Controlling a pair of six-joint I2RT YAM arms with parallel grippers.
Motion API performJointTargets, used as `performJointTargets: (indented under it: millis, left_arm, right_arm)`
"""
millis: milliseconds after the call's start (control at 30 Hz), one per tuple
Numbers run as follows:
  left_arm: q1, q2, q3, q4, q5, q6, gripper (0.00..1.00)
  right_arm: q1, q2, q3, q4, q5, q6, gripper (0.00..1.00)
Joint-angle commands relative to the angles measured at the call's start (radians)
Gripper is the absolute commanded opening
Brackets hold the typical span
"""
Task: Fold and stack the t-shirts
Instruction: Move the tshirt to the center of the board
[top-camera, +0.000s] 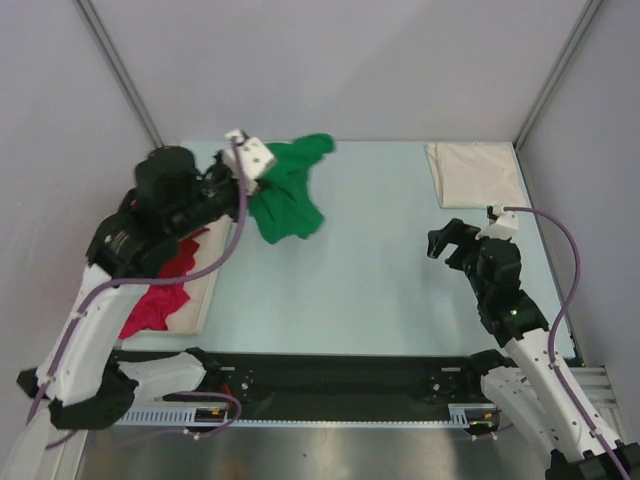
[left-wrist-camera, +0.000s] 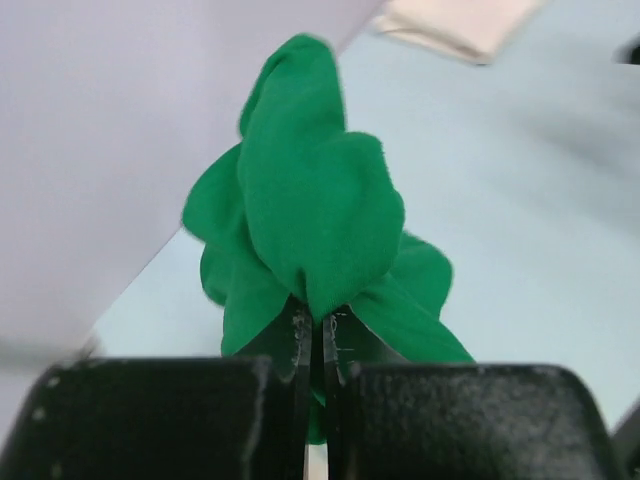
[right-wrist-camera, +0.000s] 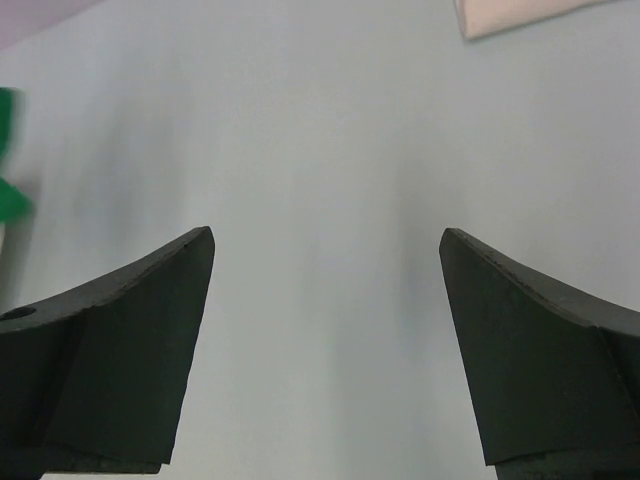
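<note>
The bright green t-shirt (top-camera: 290, 200) hangs bunched from my left gripper (top-camera: 264, 188) over the table's back left. In the left wrist view the gripper (left-wrist-camera: 322, 335) is shut on a fold of the green shirt (left-wrist-camera: 315, 210). The cream-white t-shirt (top-camera: 476, 172) lies folded flat at the back right; it also shows in the left wrist view (left-wrist-camera: 460, 20) and the right wrist view (right-wrist-camera: 510, 12). The dark red t-shirt (top-camera: 185, 255) and the magenta pink t-shirt (top-camera: 155, 310) lie crumpled at the left, partly under my left arm. My right gripper (top-camera: 448, 240) is open and empty over bare table (right-wrist-camera: 325, 270).
A shallow cream tray (top-camera: 205, 300) at the left edge holds the red and pink shirts. Grey walls close in the back and both sides. A black rail (top-camera: 330, 375) runs along the near edge between the arm bases.
</note>
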Motion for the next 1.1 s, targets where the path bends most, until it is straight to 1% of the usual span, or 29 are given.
performJointTargets:
  millis: [0, 33, 67, 133, 167, 200, 300, 333, 400, 433, 467, 567, 600, 633, 667, 700, 733, 833, 867, 900, 933, 967, 1000, 1067]
  left_arm:
    - [-0.243, 0.145, 0.05, -0.059, -0.036, -0.027, 0.0]
    - [-0.266, 0.178, 0.056, -0.059, -0.002, -0.022, 0.0]
    - [-0.282, 0.201, 0.056, -0.055, 0.085, -0.025, 0.0]
    - [-0.288, 0.267, 0.046, -0.01, 0.2, -0.045, 0.0]
    - [-0.288, 0.287, 0.011, 0.017, 0.227, -0.052, 0.0]
    - [-0.287, 0.337, -0.011, 0.081, 0.262, -0.054, 0.0]
    - [-0.282, 0.426, -0.074, 0.181, 0.268, -0.06, 0.0]
    - [-0.279, 0.501, -0.076, 0.191, 0.283, -0.062, 0.0]
    - [-0.27, 0.572, -0.06, 0.202, 0.326, -0.059, 0.0]
    - [-0.264, 0.637, -0.053, 0.208, 0.334, -0.056, 0.01]
    - [-0.256, 0.662, -0.037, 0.229, 0.337, -0.054, 0.05]
    - [-0.207, 0.747, 0.016, 0.246, 0.323, -0.049, 0.51]
    - [-0.167, 0.755, 0.032, 0.241, 0.328, -0.054, 0.77]
    - [-0.144, 0.756, 0.044, 0.232, 0.361, -0.066, 0.98]
    - [-0.12, 0.735, 0.052, 0.214, 0.386, -0.071, 1.0]
    - [-0.071, 0.715, 0.046, 0.203, 0.411, -0.074, 1.0]
    - [-0.048, 0.684, 0.032, 0.196, 0.449, -0.065, 1.0]
    - [0.032, 0.533, -0.109, 0.206, 0.459, -0.028, 1.0]
    - [0.045, 0.496, -0.21, 0.221, 0.417, -0.016, 1.0]
    - [0.058, 0.427, -0.259, 0.229, 0.382, -0.005, 1.0]
    - [0.062, 0.402, -0.308, 0.231, 0.348, 0.015, 1.0]
    - [0.062, 0.376, -0.401, 0.229, 0.296, 0.024, 1.0]
    - [0.066, 0.339, -0.446, 0.231, 0.284, 0.033, 1.0]
    - [0.066, 0.305, -0.561, 0.247, 0.264, 0.046, 1.0]
  right_arm:
    - [-0.022, 0.007, 0.083, -0.056, -0.073, 0.025, 1.0]
    - [-0.032, 0.016, 0.1, -0.075, -0.108, 0.031, 1.0]
    - [-0.039, 0.022, 0.107, -0.084, -0.128, 0.035, 1.0]
    - [-0.068, 0.036, 0.121, -0.116, -0.174, 0.032, 1.0]
    - [-0.076, 0.048, 0.124, -0.132, -0.176, 0.033, 1.0]
    - [-0.085, 0.056, 0.127, -0.144, -0.176, 0.035, 1.0]
    - [-0.145, 0.088, 0.14, -0.197, -0.193, 0.045, 1.0]
    - [-0.183, 0.094, 0.146, -0.204, -0.205, 0.047, 1.0]
    - [-0.214, 0.104, 0.149, -0.208, -0.208, 0.054, 1.0]
    - [-0.229, 0.105, 0.147, -0.213, -0.238, 0.059, 1.0]
    - [-0.248, 0.107, 0.146, -0.213, -0.245, 0.062, 1.0]
    - [-0.257, 0.119, 0.147, -0.227, -0.254, 0.064, 1.0]
    - [-0.256, 0.134, 0.149, -0.236, -0.254, 0.062, 1.0]
    - [-0.257, 0.143, 0.147, -0.244, -0.256, 0.064, 1.0]
    - [-0.256, 0.16, 0.147, -0.251, -0.26, 0.067, 1.0]
    - [-0.256, 0.177, 0.15, -0.265, -0.281, 0.067, 1.0]
    - [-0.254, 0.217, 0.15, -0.268, -0.3, 0.064, 1.0]
    - [-0.219, 0.283, 0.15, -0.268, -0.364, 0.059, 0.99]
    - [-0.191, 0.297, 0.15, -0.265, -0.361, 0.064, 1.0]
    - [-0.135, 0.314, 0.147, -0.267, -0.313, 0.07, 1.0]
    - [-0.099, 0.344, 0.144, -0.268, -0.276, 0.079, 1.0]
    - [-0.07, 0.367, 0.144, -0.277, -0.241, 0.099, 1.0]
    - [-0.049, 0.386, 0.143, -0.299, -0.18, 0.111, 1.0]
    - [0.004, 0.433, 0.126, -0.313, -0.142, 0.139, 1.0]
